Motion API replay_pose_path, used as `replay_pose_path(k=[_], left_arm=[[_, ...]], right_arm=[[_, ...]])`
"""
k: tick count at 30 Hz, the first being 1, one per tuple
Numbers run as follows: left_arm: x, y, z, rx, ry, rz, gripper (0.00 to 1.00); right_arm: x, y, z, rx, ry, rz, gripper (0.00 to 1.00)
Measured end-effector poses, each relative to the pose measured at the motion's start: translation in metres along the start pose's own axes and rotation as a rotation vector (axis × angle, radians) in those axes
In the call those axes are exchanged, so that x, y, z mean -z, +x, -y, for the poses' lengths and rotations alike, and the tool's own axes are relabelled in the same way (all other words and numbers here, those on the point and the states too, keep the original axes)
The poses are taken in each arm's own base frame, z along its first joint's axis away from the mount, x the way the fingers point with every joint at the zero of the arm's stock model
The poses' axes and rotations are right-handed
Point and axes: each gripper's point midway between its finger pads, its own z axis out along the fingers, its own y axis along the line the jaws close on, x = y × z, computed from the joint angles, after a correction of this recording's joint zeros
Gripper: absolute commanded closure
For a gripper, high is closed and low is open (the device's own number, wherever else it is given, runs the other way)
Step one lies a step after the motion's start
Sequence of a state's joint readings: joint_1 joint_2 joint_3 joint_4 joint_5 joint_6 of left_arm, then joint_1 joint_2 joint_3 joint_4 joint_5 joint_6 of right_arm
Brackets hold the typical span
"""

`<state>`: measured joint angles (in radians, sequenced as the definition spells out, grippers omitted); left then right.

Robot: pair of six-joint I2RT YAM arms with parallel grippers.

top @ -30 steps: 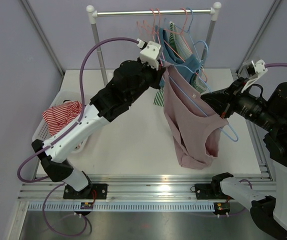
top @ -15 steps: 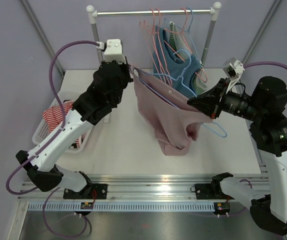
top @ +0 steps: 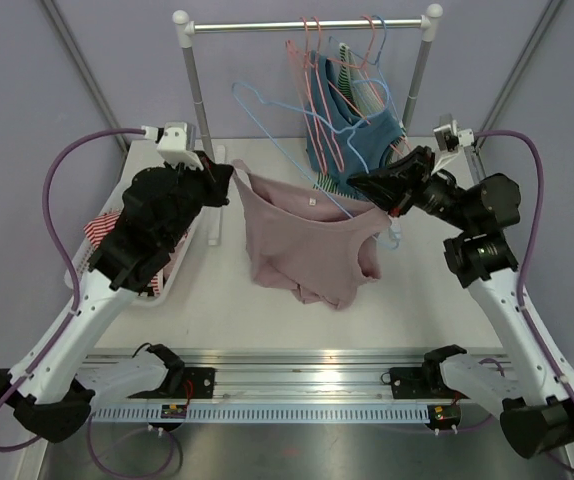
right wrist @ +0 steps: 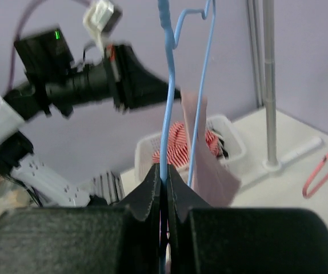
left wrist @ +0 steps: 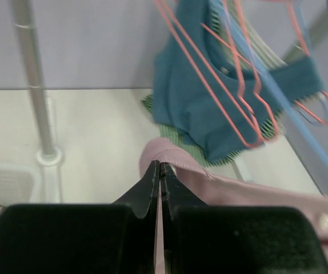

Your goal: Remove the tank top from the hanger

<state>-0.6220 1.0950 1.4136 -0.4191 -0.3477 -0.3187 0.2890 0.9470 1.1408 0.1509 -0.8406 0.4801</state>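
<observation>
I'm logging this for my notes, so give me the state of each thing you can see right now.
tank top: stretched between the left fingers and the blue hanger.
blue hanger: off the rail, tilted.
left fingers: shut on a tank top strap.
right fingers: shut on the hanger wire.
teal top: hanging on the rail.

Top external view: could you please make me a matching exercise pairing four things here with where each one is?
Things:
1. tank top
2. blue hanger
3. teal top
4. red-striped cloth

Places:
A. lies in the white basket
B. hangs from the rail
C. clamped in the right jaws
D. pinched at one strap by the left jaws

Pairs: 1-D, 2-C, 3-B, 4-A
</observation>
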Motion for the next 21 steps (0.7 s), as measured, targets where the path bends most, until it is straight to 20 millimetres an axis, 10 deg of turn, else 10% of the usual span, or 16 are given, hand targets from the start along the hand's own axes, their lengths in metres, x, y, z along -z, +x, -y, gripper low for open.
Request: replay_pose_path(k=[11,21], left_arm=[[0.077,0.081,0.08,-0.041,0.53,-0.123,1.0],[0.064,0.143,0.039,-0.08,0.325,-0.277,1.0]], right_arm=[[-0.048,-0.052,0.018,-0.003,-0.205,0.383,1.0],[-0.04,-0.079,-0.014,0.254,-0.115,0.622,1.0]])
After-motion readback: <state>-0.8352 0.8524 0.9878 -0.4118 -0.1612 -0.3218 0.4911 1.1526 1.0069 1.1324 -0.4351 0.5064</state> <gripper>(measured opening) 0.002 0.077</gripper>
